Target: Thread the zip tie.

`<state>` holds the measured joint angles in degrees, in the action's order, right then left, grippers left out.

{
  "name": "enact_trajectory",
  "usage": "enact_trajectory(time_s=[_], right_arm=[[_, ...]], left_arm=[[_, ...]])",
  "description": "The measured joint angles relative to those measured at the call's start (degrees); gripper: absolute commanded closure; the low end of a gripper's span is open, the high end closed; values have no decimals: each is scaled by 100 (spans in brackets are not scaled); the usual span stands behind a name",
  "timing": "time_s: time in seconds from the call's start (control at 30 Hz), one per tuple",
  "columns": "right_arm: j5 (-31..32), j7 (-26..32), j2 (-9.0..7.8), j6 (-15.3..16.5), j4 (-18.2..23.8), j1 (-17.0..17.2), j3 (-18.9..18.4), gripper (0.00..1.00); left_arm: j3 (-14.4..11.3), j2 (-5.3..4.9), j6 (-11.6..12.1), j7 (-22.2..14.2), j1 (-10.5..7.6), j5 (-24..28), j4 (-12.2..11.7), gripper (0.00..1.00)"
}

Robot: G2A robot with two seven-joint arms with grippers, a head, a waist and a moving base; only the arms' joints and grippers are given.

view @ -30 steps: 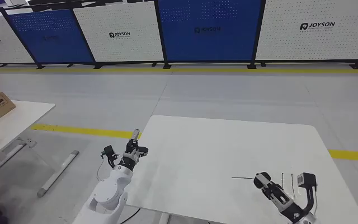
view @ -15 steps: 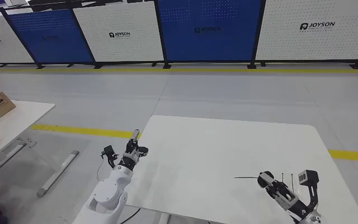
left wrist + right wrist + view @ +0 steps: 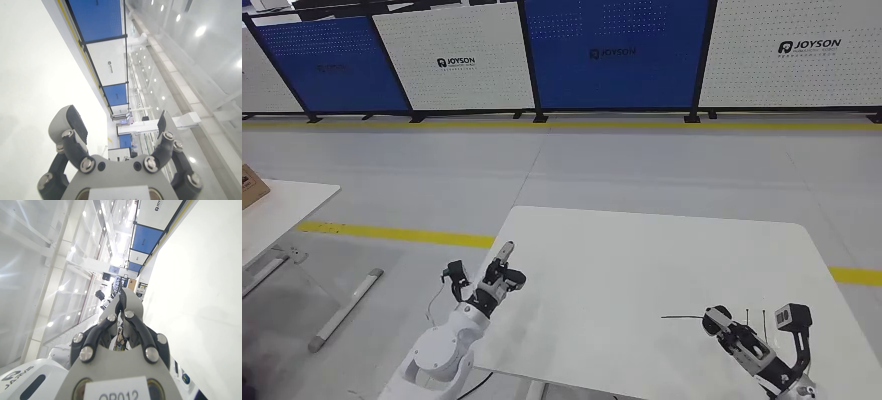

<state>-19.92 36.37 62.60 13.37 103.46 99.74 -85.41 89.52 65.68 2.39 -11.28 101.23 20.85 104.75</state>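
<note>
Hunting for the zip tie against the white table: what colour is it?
Black; the zip tie shows best in the top view.

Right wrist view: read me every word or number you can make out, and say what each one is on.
"OP012", its lower edge cut off: white label behind the right gripper.
"JOYSON": white wall panel.
Logo print on the blue panel: too small to read.
Lettering on the white arm casing: skewed, not safely readable.

The zip tie (image 3: 680, 318) is showing as a hair-thin line, its end hiding inside the right gripper (image 3: 710, 320); head vs tail is staying too small to tell. At 5 o'clock in top view, the right arm (image 3: 767, 375) is getting cut off.
</note>
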Motion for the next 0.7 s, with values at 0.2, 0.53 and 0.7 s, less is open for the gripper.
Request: enact_trajectory(time_s=[0.2, 0.53, 0.7], right_arm=[[0, 0, 0, 0, 0, 0, 0, 100], [-11, -202, 19, 65, 18, -39, 42, 100], [55, -614, 72, 350, -71, -156, 224, 100]], left_arm=[[-145, -21, -59, -669, 57, -62, -41, 0], [-159, -19, -95, -719, 44, 4, -64, 0], [-160, -45, -242, -1377, -87, 303, -201, 0]])
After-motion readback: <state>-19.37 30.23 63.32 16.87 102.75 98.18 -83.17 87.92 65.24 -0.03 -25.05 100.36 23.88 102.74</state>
